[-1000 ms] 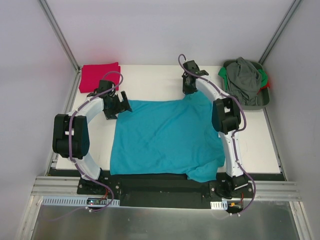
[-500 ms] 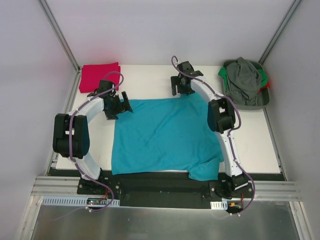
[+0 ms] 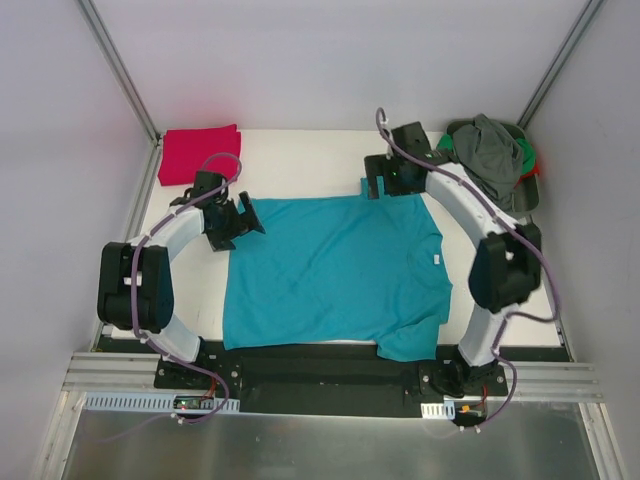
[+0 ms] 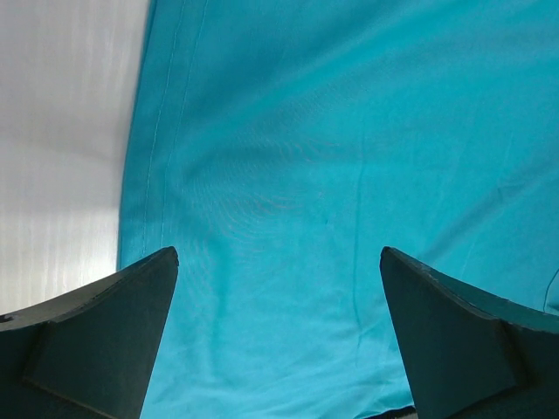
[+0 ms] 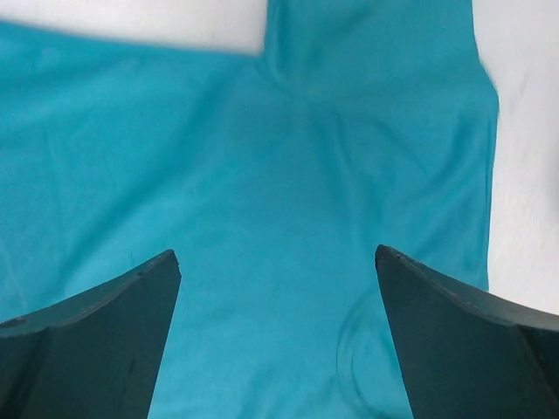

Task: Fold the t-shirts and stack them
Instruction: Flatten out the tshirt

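**Operator:** What do you list for the t-shirts?

**Spotter:** Item one: teal t-shirt [image 3: 335, 270], spread flat on the white table [image 3: 300, 155] between your two arms. Its collar lies to your right with a small white neck label [image 3: 437, 259] showing, and the hem lies to your left. The cloth is mostly smooth. The near sleeve is bunched at the table's front edge. Item two: red t-shirt [image 3: 200, 152], folded, at the far left corner and well apart from the teal one.

**Operator:** And my grippers?

**Spotter:** Your left gripper [image 4: 278, 253] has its jaws spread wide with nothing between them. It is over the teal t-shirt's far left corner, by the hem. Your right gripper [image 5: 276, 253] is likewise wide apart and holding nothing, above the far sleeve. Neither set of fingertips touches the cloth.

**Operator:** Anything else on the table?

**Spotter:** One grey bin [image 3: 520, 205] at the far right — heaped with grey cloth [image 3: 485, 150], with green and red showing at its edge.
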`<state>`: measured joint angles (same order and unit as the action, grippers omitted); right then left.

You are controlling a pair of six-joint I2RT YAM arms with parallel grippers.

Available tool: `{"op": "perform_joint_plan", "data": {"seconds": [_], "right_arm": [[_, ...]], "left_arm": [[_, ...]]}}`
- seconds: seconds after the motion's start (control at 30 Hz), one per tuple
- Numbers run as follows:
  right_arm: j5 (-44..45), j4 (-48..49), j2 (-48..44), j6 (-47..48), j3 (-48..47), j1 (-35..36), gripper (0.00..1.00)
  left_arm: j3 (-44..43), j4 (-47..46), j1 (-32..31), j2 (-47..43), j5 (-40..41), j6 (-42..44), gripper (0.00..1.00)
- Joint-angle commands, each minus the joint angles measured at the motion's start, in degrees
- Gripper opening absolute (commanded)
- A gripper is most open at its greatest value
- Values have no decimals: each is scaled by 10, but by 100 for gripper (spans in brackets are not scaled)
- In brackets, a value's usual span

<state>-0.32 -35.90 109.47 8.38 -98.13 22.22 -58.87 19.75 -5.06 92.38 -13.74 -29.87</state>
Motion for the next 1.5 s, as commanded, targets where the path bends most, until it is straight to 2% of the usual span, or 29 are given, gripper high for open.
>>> {"op": "perform_joint_plan", "data": {"seconds": [0.0, 0.07, 0.2, 0.43, 0.47, 0.7, 0.9, 1.1, 1.23, 1.37, 1.47], "right_arm": [[0, 19, -106, -52, 189, -9, 96], [27, 40, -140, -63, 249, -13, 96], [19, 47, -138, -76, 305, -36, 96], [9, 64, -89, -69, 319, -80, 96], [-14, 66, -78, -65, 314, -85, 96], [-21, 64, 13, -57, 223, -114, 96], [-32, 11, 109, -38, 77, -129, 96], [-43, -18, 166, -21, -34, -129, 96], [-23, -47, 116, -9, -42, -125, 96], [-5, -67, -18, -12, 16, -111, 96], [24, -68, -128, -14, 85, -90, 96]], "left_arm": [[38, -14, -8, -36, -12, -27, 99], [44, -30, -9, -27, -29, -35, 99], [32, -37, -9, 10, -39, -46, 99], [-13, -38, -8, 92, -32, -47, 99], [-22, -38, -8, 102, -34, -48, 99], [-124, -12, -3, 184, -15, -45, 99], [-244, 25, 6, 257, -12, -34, 99], [-303, 35, 13, 284, -25, -33, 99], [-310, 40, 13, 244, -46, -20, 99], [-271, 41, 13, 149, -47, -19, 99], [-200, 41, 13, 44, -32, -8, 99]]}}
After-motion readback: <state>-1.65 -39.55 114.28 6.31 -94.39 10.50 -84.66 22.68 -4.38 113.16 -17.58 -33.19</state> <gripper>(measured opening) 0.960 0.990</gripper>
